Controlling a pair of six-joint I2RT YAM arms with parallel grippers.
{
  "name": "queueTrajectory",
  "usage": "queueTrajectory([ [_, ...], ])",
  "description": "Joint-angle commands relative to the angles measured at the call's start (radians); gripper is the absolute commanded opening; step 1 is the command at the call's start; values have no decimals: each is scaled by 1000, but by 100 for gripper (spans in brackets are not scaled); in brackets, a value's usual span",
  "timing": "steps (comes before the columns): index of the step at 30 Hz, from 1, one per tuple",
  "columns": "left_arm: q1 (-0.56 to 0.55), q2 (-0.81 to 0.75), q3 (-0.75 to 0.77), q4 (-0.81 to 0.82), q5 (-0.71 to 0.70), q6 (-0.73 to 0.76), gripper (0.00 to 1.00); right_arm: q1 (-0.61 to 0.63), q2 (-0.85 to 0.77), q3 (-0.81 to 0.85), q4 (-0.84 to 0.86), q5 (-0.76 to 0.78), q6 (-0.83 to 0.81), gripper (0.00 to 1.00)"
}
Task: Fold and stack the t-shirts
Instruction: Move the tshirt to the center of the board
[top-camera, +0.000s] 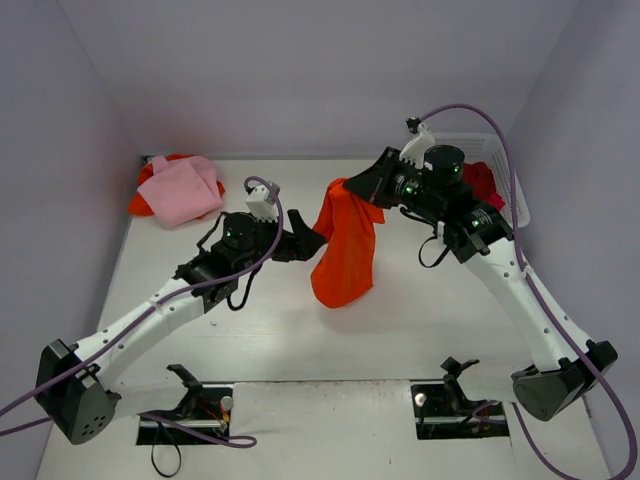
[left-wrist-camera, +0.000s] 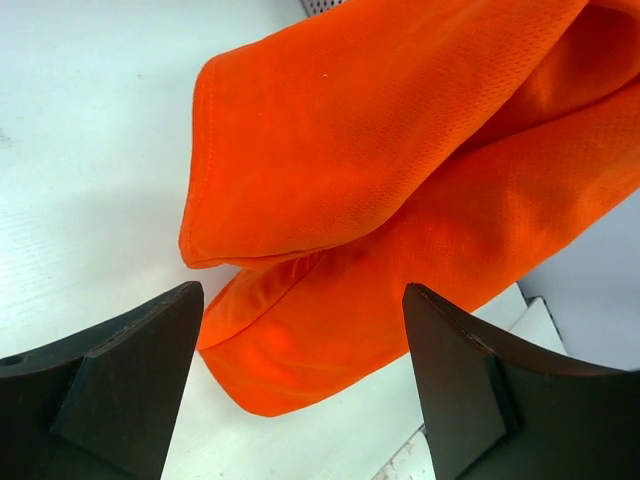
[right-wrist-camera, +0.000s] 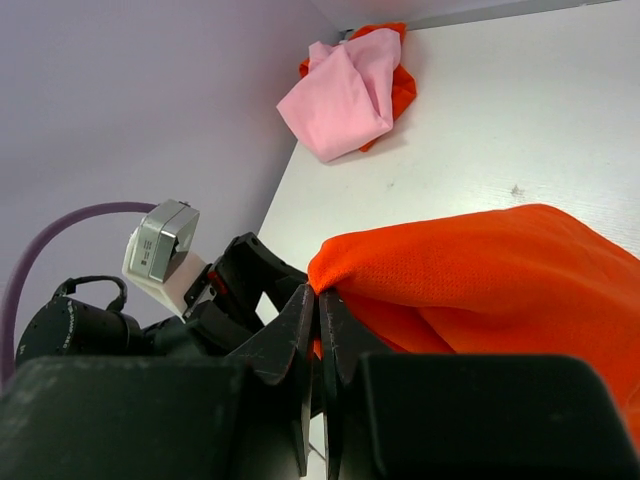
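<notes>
Presently crimson shirt (top-camera: 483, 181) bunched inside white basket (top-camera: 519, 197).

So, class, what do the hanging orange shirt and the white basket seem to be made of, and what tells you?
Orange shirt: soft knitted fabric, possibly synthetic sports mesh; matte, fine pinhole texture, stitched hem, limp folds. White basket: likely rigid moulded plastic, given its open lattice wall, though small in view.

Red shirt (top-camera: 484, 181) (in basket (top-camera: 518, 200)) mostly hidden
</notes>
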Motion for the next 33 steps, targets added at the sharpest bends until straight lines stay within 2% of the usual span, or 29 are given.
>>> queueTrajectory([
  [1,0,0,58,66,-26,41,76,-4,-19,14,128,-34,22,0],
  [6,-2,95,40,195,14,6,76,-1,-17,2,137,-37,24,0],
  [10,0,147,29,234,-10,16,75,-1,-28,-6,137,-40,26,0],
  [13,-2,161,6,271,-35,32,58,-1,-34,-12,136,-41,23,0],
  [14,-2,161,1,271,-46,42,44,-1,-34,-12,136,-43,23,0],
  [17,-2,148,-6,262,-75,55,24,-1,-37,-21,137,-47,19,0],
  [18,0,143,-8,254,-81,55,12,-1,-37,-24,137,-49,18,0],
  [20,1,117,-11,242,-105,61,2,-1,-43,-35,136,-46,16,0],
  [29,0,8,7,104,-205,104,0,-3,-102,-88,84,-27,-22,0],
  [33,1,-29,3,70,-237,108,0,-4,-157,-162,46,-15,-34,0],
])
